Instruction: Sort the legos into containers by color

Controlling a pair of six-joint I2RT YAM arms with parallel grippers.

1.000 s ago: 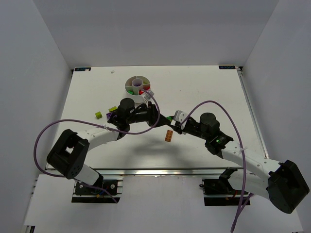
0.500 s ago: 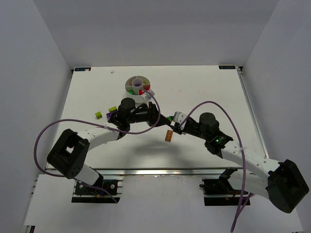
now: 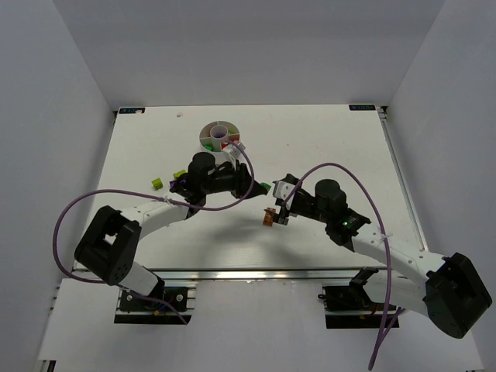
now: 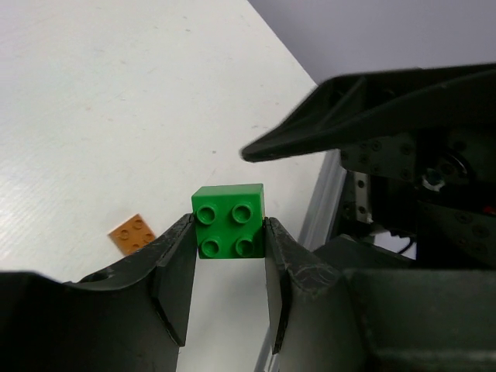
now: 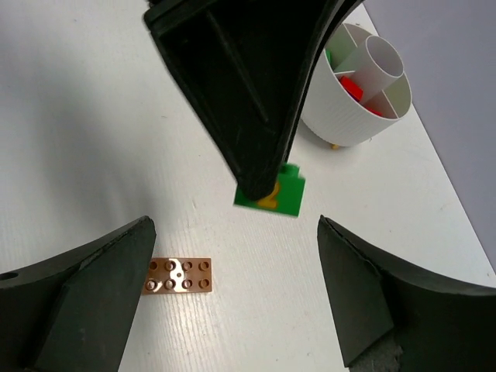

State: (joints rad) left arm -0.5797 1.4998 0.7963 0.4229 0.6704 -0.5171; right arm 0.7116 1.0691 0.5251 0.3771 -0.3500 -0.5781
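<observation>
The left hand [image 3: 254, 186] pinches the green brick [image 4: 229, 221], mid-frame from above — the dish [image 3: 203, 133] lies up and left of it. The right hand [image 5: 232, 291] gapes empty over the orange brick [image 5: 180, 276].

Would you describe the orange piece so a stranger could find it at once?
From the white dish, look toward the open right gripper; the orange plate lies flat beneath it. It is thin and oblong, unlike the chunky green brick the left gripper holds.
</observation>
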